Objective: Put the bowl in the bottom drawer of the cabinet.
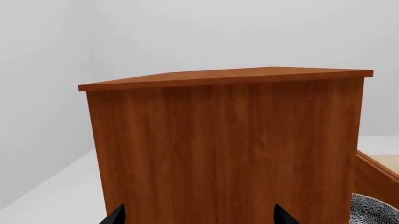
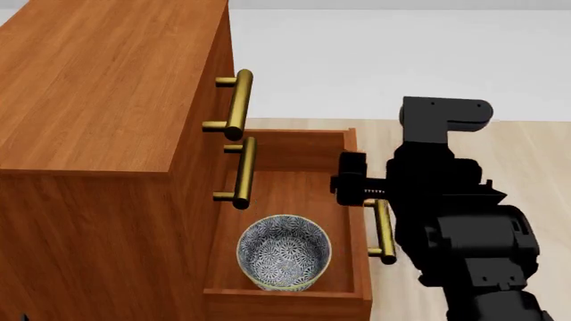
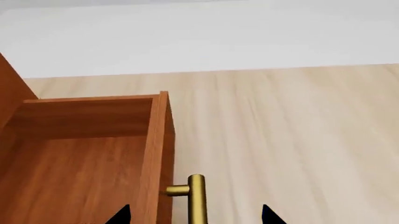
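The bowl [image 2: 283,254], blue-and-white patterned, sits upright on the floor of the bottom drawer [image 2: 295,150], which is pulled out of the reddish-brown cabinet [image 2: 98,87]. My right gripper [image 2: 350,180] is at the drawer's front. In the right wrist view it [image 3: 194,215] is open, with the brass handle [image 3: 197,196] between its fingertips. My left gripper [image 1: 199,217] is open and empty, facing a plain side of the cabinet [image 1: 224,144]. The bowl's rim [image 1: 374,210] shows at that view's corner, beside the drawer's wall [image 1: 374,175].
The two upper drawer fronts are shut, their brass handles [image 2: 239,103] [image 2: 243,170] sticking out above the open drawer. Pale wood floor [image 3: 281,130] stretches away beyond the drawer front. A white wall lies behind.
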Available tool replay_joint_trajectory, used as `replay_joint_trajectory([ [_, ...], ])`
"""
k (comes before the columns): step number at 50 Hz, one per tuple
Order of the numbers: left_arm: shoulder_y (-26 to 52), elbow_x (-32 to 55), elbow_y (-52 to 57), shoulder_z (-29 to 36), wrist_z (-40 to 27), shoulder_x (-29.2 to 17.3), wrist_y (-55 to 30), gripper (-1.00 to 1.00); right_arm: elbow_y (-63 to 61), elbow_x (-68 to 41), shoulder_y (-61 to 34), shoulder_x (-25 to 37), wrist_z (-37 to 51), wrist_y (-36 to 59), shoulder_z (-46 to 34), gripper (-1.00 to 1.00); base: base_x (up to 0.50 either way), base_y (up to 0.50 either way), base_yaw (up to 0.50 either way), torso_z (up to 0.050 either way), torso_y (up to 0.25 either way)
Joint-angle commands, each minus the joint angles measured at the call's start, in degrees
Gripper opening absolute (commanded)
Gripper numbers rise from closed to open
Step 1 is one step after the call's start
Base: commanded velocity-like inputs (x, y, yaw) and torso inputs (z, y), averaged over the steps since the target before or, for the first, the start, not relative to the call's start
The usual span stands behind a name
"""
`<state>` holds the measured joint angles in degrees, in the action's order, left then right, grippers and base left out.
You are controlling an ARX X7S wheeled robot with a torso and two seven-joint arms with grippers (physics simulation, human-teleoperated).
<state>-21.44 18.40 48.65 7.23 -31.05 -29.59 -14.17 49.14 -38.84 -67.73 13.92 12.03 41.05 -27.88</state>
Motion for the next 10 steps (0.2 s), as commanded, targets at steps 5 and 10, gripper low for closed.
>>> replay_joint_trajectory([
  [5,0.3,0.4,-0.7,0.0,0.0,-0.1,0.3,1.00,-17.9,-4.9,7.2,8.2,7.1,7.9,4.2,1.00,0.00,0.00,0.00,0.000,0.000],
  [10,0.3,0.4,-0.8,0.0,0.0,-0.2,0.4,1.00,-21.9,-6.0,10.1,10.2,9.0,9.2,5.1,1.00,0.00,0.00,0.00,0.000,0.000],
])
